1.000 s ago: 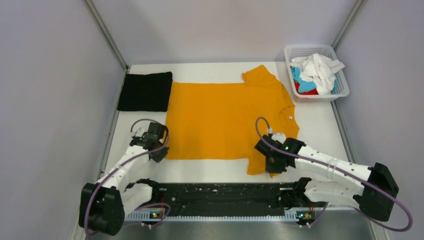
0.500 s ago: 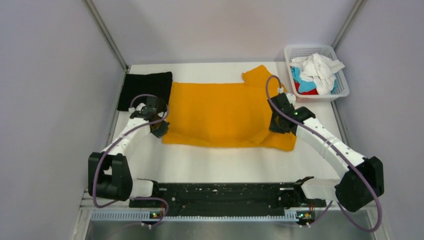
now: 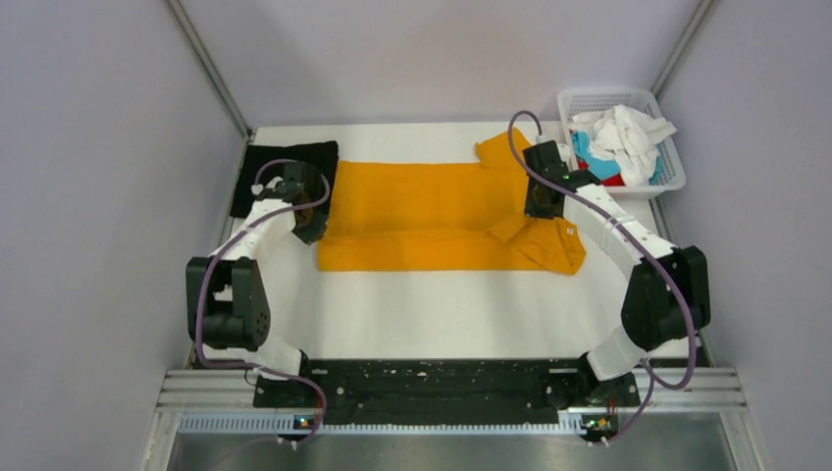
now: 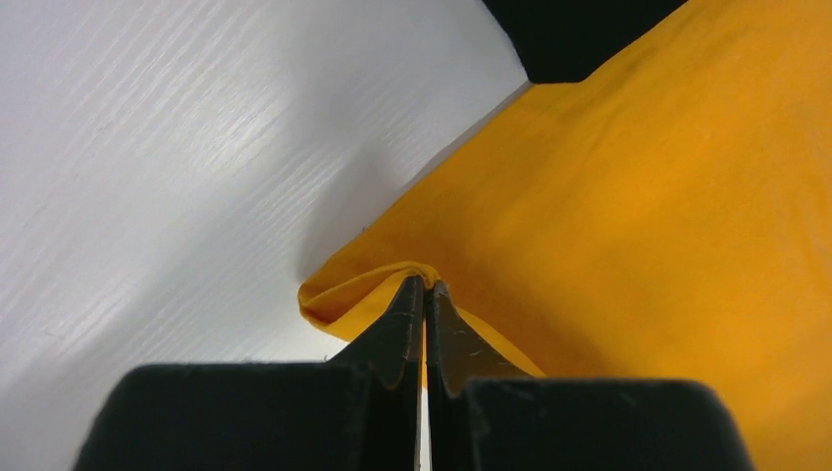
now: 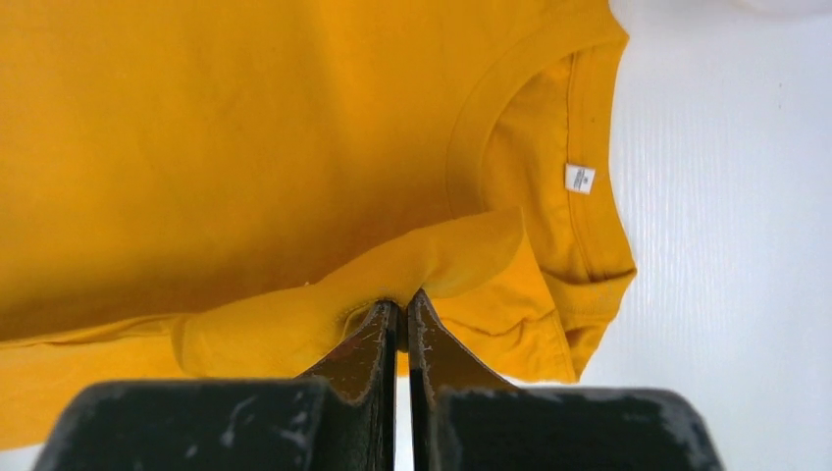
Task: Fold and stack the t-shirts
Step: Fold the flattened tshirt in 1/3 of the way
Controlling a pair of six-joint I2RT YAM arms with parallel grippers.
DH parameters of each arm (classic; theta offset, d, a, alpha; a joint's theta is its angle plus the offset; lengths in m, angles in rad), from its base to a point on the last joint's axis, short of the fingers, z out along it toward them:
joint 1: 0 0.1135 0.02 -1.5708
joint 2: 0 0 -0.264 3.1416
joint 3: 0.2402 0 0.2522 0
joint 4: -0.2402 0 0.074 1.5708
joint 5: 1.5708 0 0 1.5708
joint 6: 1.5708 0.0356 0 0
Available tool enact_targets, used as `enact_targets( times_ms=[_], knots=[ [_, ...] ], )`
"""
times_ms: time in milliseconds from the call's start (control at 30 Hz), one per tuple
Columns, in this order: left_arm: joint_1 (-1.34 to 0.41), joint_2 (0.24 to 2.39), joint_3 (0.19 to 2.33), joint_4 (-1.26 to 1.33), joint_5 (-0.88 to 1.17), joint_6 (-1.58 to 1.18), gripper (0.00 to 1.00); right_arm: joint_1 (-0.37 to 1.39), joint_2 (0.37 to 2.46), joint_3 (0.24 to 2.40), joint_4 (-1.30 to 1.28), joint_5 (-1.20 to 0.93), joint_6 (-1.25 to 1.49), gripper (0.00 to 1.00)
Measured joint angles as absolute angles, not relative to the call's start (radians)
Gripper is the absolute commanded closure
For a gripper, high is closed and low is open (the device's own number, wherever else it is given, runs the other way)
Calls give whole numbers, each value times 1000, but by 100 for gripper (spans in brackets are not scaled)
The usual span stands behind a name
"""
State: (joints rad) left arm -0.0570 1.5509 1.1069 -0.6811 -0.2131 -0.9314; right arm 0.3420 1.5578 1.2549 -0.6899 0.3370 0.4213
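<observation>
Mustard-orange cloth stretches left to right across the far half of the white bench [image 3: 442, 314]. This is the mustard-orange t-shirt [image 3: 432, 196], and its near side is doubled over onto its body, so a long folded edge faces my bases. My left tool [image 4: 424, 285] is pinched tight on the corner at the shirt's left end, where a small loop of cloth bulges around the tips, just above the bench. My right tool [image 5: 400, 302] is clamped on a raised fold at the collar end. The cloth it grips drapes over the body just beside the neck opening, where the white neck label [image 5: 580, 178] shows. The far sleeve points to the back and slightly left.

The black t-shirt [image 3: 280, 162] lies folded flat at the far left corner, just beside the orange one and partly under my left arm. At the far right stands the white mesh basket [image 3: 674, 177], holding a crumpled white shirt [image 3: 623, 132] on top of light-blue cloth [image 3: 589, 157] and red cloth [image 3: 603, 181].
</observation>
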Motion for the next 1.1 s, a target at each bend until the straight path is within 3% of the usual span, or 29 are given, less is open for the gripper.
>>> enact_targets(
  times_ms=[133, 200, 233, 300, 367, 467, 600, 833, 1100],
  knots=[
    [-54, 1655, 1174, -673, -203, -910, 97, 321, 1665, 1337, -664, 322, 373, 100],
    [-52, 1697, 1198, -673, -204, -904, 73, 311, 1740, 1400, -654, 309, 358, 94],
    [-50, 1720, 1214, -674, -206, -899, 61, 307, 1781, 1437, -652, 305, 356, 86],
    [-46, 1749, 1240, -677, -215, -886, 37, 298, 1868, 1515, -653, 303, 359, 44],
    [-41, 1774, 1279, -689, -226, -880, 20, 291, 1972, 1631, -682, 308, 365, 25],
    [-36, 1783, 1337, -709, -233, -864, 12, 286, 2094, 1779, -700, 327, 390, 3],
    [-34, 1780, 1386, -719, -233, -844, 9, 285, 2083, 1767, -690, 331, 413, 1],
    [-54, 1781, 1383, -699, -116, -807, 6, 285, 1851, 1405, -540, 202, 439, 1],
    [-129, 1869, 1330, -588, 1, -785, 6, 285, 1832, 1169, -393, 125, 461, 1]
  ],
)
